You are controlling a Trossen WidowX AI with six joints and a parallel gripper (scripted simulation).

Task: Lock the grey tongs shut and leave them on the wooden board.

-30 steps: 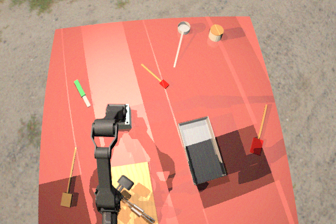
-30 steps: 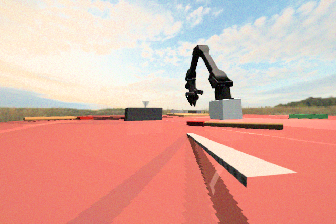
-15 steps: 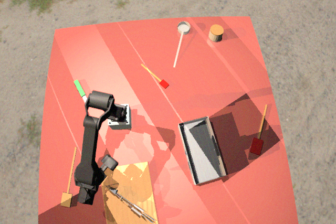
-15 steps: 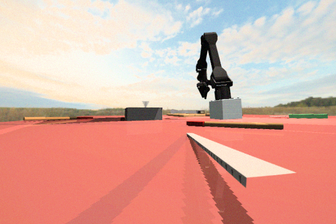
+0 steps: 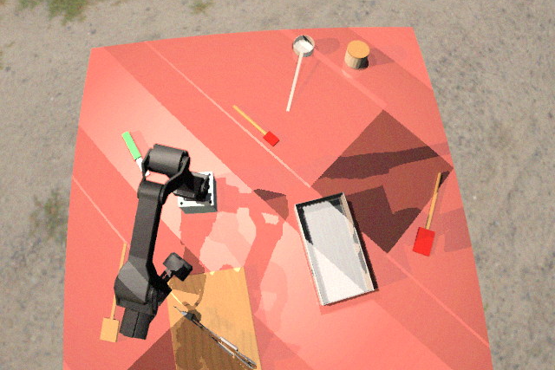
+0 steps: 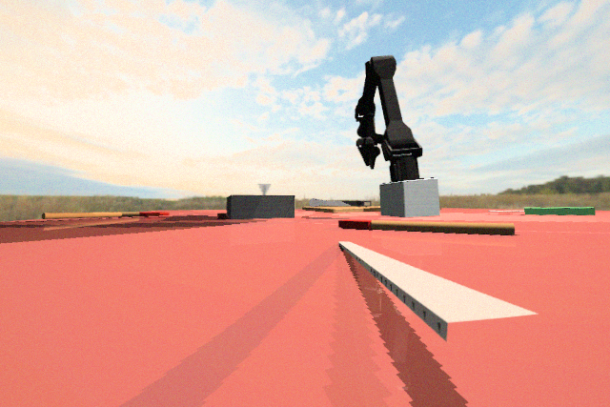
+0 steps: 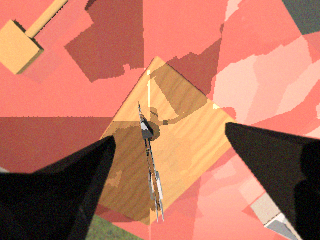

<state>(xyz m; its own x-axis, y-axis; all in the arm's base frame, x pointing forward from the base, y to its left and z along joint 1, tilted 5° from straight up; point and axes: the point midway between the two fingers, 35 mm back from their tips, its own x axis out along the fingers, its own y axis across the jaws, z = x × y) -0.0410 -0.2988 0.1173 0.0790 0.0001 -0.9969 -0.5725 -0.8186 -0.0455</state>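
1. Black end effector [image 5: 154, 294] [image 6: 373, 166] [image 7: 169, 134]: its fingers are spread wide, with nothing between them, above the board.
2. Beneath it, the grey tongs [image 5: 215, 334] [image 7: 150, 155] lie narrow on the wooden board [image 5: 224, 294] [image 7: 190, 135]. Placing looks done; whether the lock has caught, I cannot tell.
3. Their slim ends reach close to the board's edge, so a nudge might push them over.
4. Farther off, well apart, the roasting tin [image 5: 334, 249] [image 6: 260, 206] holds no tongs; upward retreat seems roomiest.
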